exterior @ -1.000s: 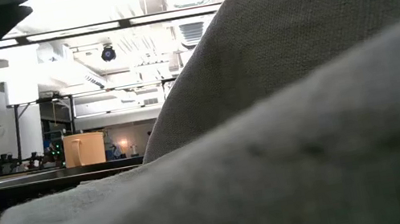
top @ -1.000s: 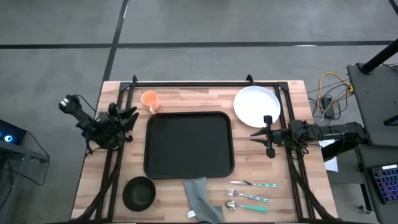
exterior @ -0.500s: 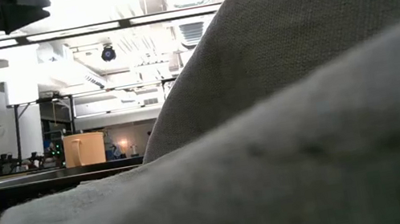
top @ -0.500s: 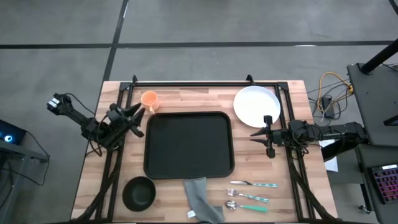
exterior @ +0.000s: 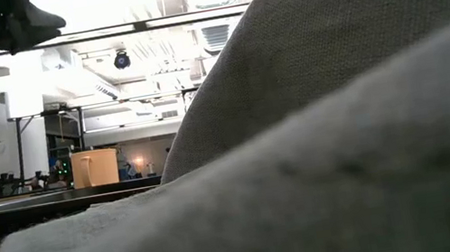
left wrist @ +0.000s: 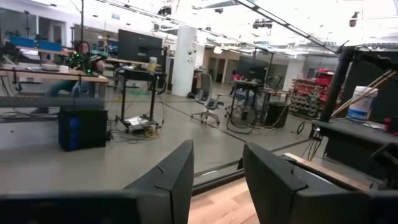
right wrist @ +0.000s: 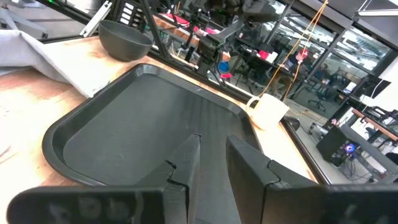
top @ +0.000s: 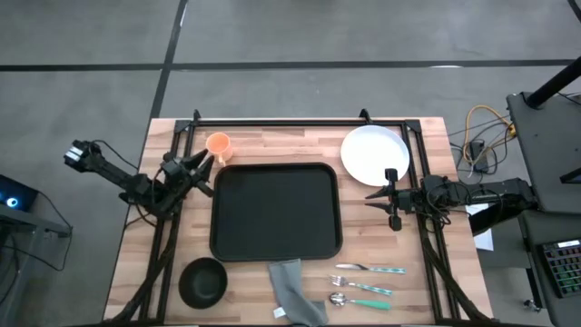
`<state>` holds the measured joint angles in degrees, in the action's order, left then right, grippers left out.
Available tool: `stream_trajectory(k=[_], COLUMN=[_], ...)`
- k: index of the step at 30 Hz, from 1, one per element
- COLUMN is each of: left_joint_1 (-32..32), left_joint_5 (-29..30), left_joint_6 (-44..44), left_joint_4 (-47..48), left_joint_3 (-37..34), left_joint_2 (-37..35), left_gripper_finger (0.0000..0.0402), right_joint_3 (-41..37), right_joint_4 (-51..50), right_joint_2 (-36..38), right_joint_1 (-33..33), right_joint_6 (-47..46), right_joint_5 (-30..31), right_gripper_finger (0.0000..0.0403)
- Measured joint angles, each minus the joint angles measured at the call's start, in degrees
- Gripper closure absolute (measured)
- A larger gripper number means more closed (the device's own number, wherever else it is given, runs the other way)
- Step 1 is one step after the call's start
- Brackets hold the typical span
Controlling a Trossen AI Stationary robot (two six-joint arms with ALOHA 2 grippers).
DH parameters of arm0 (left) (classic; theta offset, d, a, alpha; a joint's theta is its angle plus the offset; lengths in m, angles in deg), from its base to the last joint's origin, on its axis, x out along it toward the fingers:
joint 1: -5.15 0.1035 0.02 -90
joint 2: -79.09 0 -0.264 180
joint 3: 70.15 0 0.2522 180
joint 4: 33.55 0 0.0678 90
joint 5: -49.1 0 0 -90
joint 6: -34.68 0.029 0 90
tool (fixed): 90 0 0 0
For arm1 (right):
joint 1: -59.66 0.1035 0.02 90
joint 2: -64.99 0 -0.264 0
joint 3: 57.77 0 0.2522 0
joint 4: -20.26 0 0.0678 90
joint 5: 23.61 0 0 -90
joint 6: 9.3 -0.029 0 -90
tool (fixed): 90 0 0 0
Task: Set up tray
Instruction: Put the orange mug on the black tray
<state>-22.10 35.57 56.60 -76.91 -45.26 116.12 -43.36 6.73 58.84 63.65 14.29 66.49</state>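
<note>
Black tray: lying flat at the middle of the wooden tabletop, nothing sitting on it. Left hand: hovering just off the tray's left edge beside the orange cup, fingers standing open, holding nothing. Right hand: waiting at the tray's right side below the white plate, fingers parted narrowly, gripping nothing.

Near the left gripper stands an orange cup; near the right gripper, a white plate.
</note>
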Motion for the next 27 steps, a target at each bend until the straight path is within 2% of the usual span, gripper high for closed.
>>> stream_trajectory(k=[4, 7, 11, 14, 17, 21, 25, 27], left_joint_1=[1.1, 2.0, 4.2, 7.2, 12.6, 19.4, 23.5, 26.2], left_joint_5=[-4.1, -4.8, -5.7, -11.6, -18.9, -20.6, -23.3, -27.7], left_joint_6=[-3.0, -3.8, -7.9, -16.3, -26.3, -37.9, -39.2, -39.3], left_joint_4=[0.0, 0.5, 6.8, 17.2, 35.3, 59.2, 69.2, 72.8], left_joint_3=[0.8, 2.4, 4.9, 8.3, 13.9, 22.1, 27.5, 29.9], left_joint_2=[3.4, 6.3, 9.1, 10.4, 11.4, 12.0, 12.2, 11.8], left_gripper_finger=[0.0281, 0.0281, 0.0281, 0.0281, 0.0281, 0.0281, 0.0281, 0.0281], right_joint_3=[0.0, 0.0, 0.0, 0.0, 0.0, 0.0, 0.0, 0.0], right_joint_4=[0.0, 0.0, 0.0, 0.0, 0.0, 0.0, 0.0, 0.0], right_joint_2=[0.0, 0.0, 0.0, 0.0, 0.0, 0.0, 0.0, 0.0], right_joint_1=[0.0, 0.0, 0.0, 0.0, 0.0, 0.0, 0.0, 0.0], right_joint_6=[0.0, 0.0, 0.0, 0.0, 0.0, 0.0, 0.0, 0.0], right_joint_5=[0.0, 0.0, 0.0, 0.0, 0.0, 0.0, 0.0, 0.0], right_gripper_finger=[0.0335, 0.0335, 0.0335, 0.0335, 0.0335, 0.0335, 0.0335, 0.0335])
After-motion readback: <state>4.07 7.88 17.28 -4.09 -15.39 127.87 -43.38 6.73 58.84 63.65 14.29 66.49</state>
